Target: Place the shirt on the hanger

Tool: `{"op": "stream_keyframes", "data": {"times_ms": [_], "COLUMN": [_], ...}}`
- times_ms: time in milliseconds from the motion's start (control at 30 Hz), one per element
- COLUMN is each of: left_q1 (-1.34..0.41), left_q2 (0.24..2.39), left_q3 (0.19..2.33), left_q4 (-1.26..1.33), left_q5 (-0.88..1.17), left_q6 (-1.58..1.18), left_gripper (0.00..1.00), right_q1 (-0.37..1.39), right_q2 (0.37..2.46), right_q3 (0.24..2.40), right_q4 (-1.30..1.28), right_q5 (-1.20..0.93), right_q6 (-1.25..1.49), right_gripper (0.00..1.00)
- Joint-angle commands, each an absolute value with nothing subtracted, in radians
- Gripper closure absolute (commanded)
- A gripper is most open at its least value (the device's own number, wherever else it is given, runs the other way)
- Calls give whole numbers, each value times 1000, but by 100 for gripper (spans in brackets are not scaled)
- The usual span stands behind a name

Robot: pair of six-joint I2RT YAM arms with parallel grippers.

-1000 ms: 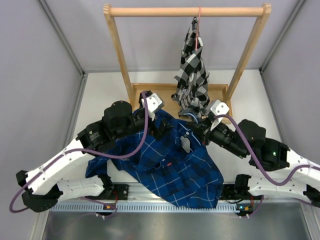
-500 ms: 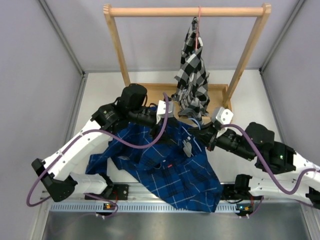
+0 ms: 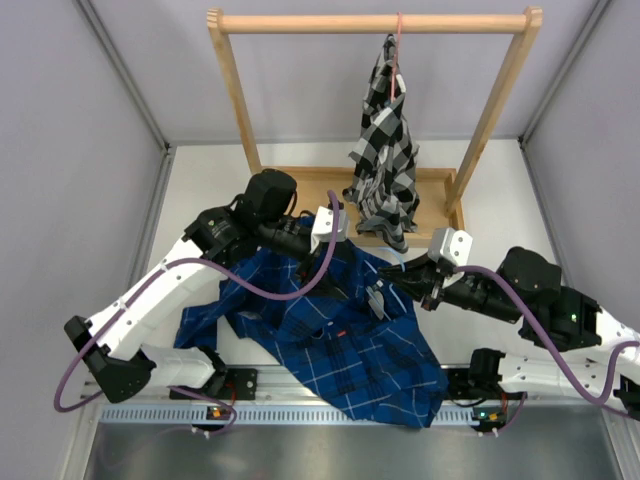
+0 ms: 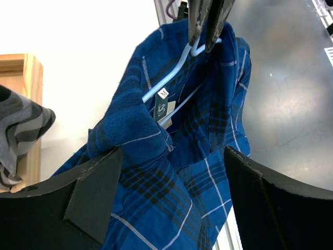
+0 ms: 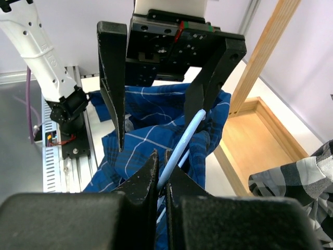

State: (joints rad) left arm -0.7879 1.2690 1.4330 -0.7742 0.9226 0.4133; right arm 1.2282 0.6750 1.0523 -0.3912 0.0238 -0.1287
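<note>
Right jaws (image 5: 161, 174) are shut tight on the hanger (image 5: 183, 143). They pinch its thin blue wire close to the hook. Left jaws (image 4: 174, 172) are wide open and hold nothing. Blue cloth sits in the gap between them, and the side at 9 o'clock seems to touch a fold.

The shirt (image 3: 340, 340) lies mostly in a heap on the desk (image 3: 200, 180), between the two arms. Its collar end is lifted up to the jaws, and the rest spreads away toward 6 o'clock.

In the left wrist view, the hanger runs from 12 o'clock, where the right jaws hold it, down toward 7 o'clock. It goes into the neck of the shirt, just beside the white size tag (image 4: 162, 94). How far in it goes is hidden by cloth.

From above, the left jaws sit at 9 o'clock from the right jaws, near them. The left arm is the free one and is right at the collar. I think it should next grab the cloth by the collar and pull it along the wire, toward 7 o'clock, while the right arm holds steady.
</note>
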Motion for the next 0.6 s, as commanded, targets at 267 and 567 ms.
{"op": "stream_keyframes", "data": {"times_ms": [267, 567], "left_q1": [-785, -785], "left_q2": [1141, 1198], "left_q3": [1459, 1413], "left_q4": [-645, -524], "left_q5": [733, 1003], "left_q6": [382, 400], "left_gripper": [16, 11], "right_q1": [1233, 1235], "right_q2": [647, 664], "right_q3": [1063, 1134], "right_q4": [-393, -434], "right_q5": [-44, -146], "right_q6": [-115, -103], "right_gripper": [100, 100]}}
